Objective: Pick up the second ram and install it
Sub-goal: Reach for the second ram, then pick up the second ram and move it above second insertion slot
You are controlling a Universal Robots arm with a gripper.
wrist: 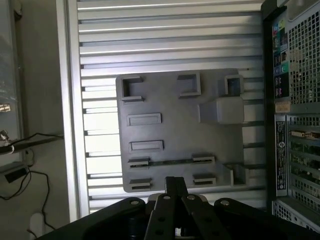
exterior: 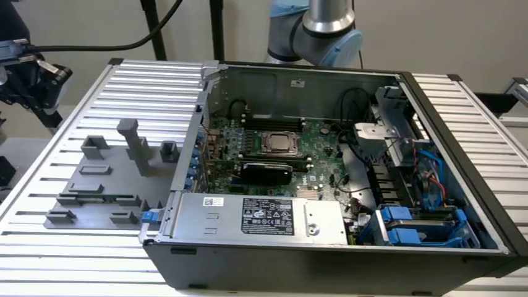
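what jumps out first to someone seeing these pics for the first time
The open computer case dominates the exterior view, lying on the slatted table with its green motherboard and silver processor exposed. On the exterior view's left of it sits a grey fixture tray with small holders, and the wrist view has the gripper above that tray.

The computer case (exterior: pixel 330 272) is dark grey outside and bare silver within. Inside the case, the motherboard (exterior: pixel 318 139) is green, the processor (exterior: pixel 281 143) silver, the power supply (exterior: pixel 202 224) silver with a black-and-white label (exterior: pixel 268 216), and the drive brackets (exterior: pixel 412 224) blue. Beside the case, the tray (exterior: pixel 103 179) is plain matt grey on a table (exterior: pixel 49 260) of silver ribbed stripes. The gripper (wrist: pixel 176 182) is black.
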